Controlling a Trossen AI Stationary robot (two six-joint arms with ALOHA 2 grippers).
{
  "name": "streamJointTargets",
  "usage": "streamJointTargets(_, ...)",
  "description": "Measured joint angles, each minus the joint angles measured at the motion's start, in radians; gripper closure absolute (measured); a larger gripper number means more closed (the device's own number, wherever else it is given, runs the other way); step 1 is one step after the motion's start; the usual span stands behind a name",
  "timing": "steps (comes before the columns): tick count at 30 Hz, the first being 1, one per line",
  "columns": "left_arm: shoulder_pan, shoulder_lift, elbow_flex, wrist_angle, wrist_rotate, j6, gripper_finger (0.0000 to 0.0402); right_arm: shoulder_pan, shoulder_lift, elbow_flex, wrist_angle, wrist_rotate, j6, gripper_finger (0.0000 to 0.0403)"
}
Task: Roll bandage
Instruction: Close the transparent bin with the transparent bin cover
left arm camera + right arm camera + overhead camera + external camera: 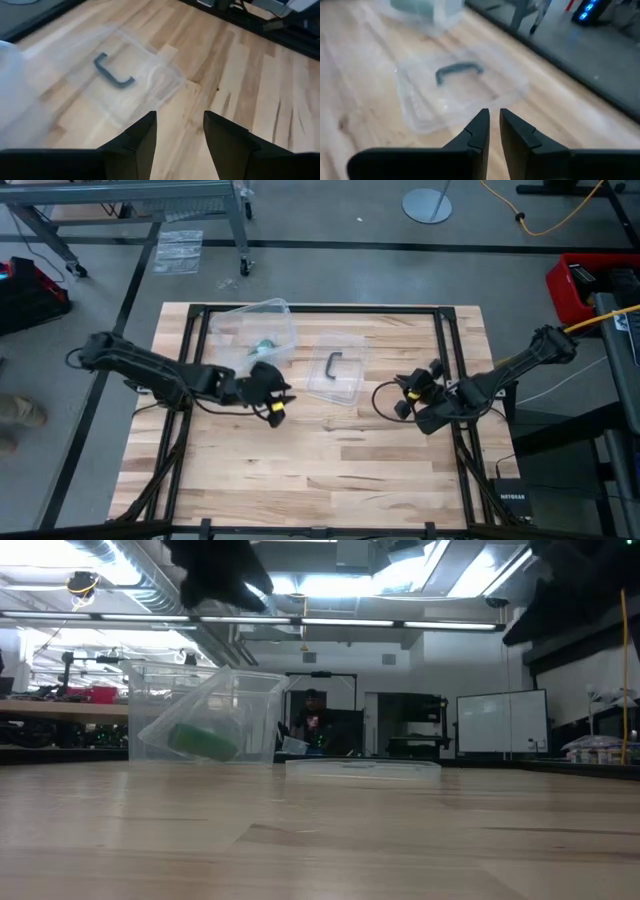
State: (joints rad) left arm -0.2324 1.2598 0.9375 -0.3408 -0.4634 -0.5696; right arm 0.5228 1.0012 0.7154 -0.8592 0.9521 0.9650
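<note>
Bright green rolled cloth bandage (pixel 203 740) sits inside upright clear plastic tub (pixel 262 328) at the table's far side. Left gripper (pixel 277 402) hovers just beside the tub, nearer the table's front, jaws parted and empty. Right gripper (pixel 407 394), jaws narrow and empty, waits to the right of the flat clear lid (pixel 336 368). Left arm is nearer.

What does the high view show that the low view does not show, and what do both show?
Only the high view shows the dark handle on the clear lid.

Only the low view shows the room behind the table.

Both show the left gripper and right gripper, the clear container standing upright with the green bandage inside, and the wooden table.
</note>
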Motion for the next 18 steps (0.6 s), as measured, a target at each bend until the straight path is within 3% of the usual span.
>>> streamJointTargets(12,0.033,0.343,-0.036,0.412,-0.042,0.12,0.0247,-0.065,0.02,-0.252,0.579,-0.003,0.03,0.0354)
streamJointTargets(18,0.078,0.497,-0.003,0.596,-0.055,0.214,0.0247,-0.165,0.106,-0.291,0.692,-0.053,0.131,0.0354)
